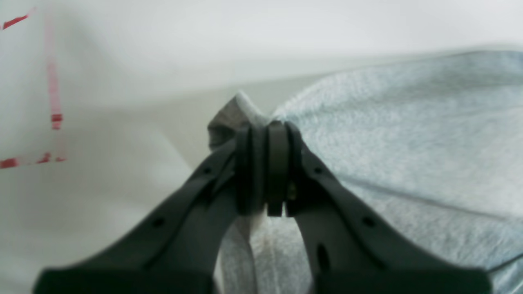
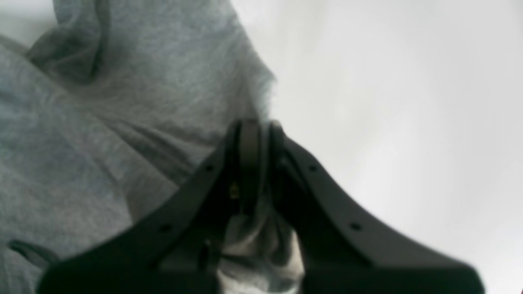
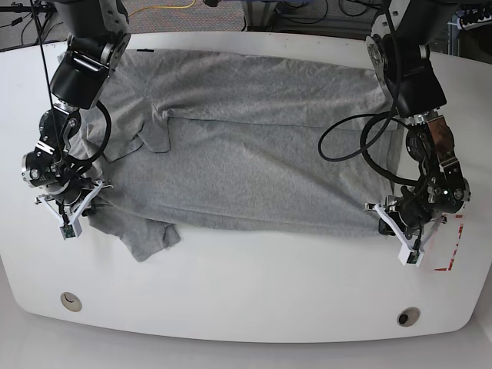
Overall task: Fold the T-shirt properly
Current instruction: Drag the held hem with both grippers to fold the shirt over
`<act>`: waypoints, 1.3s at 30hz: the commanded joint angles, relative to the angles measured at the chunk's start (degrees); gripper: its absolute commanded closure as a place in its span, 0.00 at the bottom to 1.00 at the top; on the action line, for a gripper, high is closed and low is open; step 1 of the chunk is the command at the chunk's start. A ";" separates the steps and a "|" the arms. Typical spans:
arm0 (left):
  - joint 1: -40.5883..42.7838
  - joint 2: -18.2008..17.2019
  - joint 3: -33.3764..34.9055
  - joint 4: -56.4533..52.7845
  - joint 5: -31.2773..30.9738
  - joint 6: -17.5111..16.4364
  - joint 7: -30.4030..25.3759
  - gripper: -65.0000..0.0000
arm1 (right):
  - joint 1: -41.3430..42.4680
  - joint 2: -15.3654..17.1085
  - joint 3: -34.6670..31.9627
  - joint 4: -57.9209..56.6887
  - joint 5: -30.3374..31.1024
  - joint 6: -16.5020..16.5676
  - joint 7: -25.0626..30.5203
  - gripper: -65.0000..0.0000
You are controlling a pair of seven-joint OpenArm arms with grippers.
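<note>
**Both near corners pinched, ready to fold**

The white oval table carries my grey cotton T-shirt spread across its middle. My left claw and right claw each clench a near-edge corner, so the fabric should lift evenly.

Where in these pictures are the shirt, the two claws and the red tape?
T-shirt [image 3: 254, 154], base view, its middle.
left gripper [image 1: 267, 130], left wrist view, fingertips.
right gripper [image 2: 257, 126], right wrist view, fingertips.
red tape [image 3: 455, 247], base view, corner mark.

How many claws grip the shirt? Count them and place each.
2. The right claw pinches the T-shirt at its sleeve-side edge; the left claw pinches the opposite hem-side corner.
</note>
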 commanded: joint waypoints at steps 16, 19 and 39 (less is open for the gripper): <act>-4.59 -1.11 -0.42 1.12 -0.20 -3.79 -1.17 0.94 | -2.41 1.01 0.25 3.82 0.59 0.06 0.87 1.00; -5.29 -1.81 -0.42 1.04 -0.20 -3.79 -1.26 0.94 | -2.50 1.01 0.25 3.82 0.59 0.06 0.87 1.00; -6.44 -2.25 -0.33 4.29 -0.29 -3.97 -1.34 0.93 | -1.62 1.09 0.08 9.98 0.50 0.06 -2.12 1.00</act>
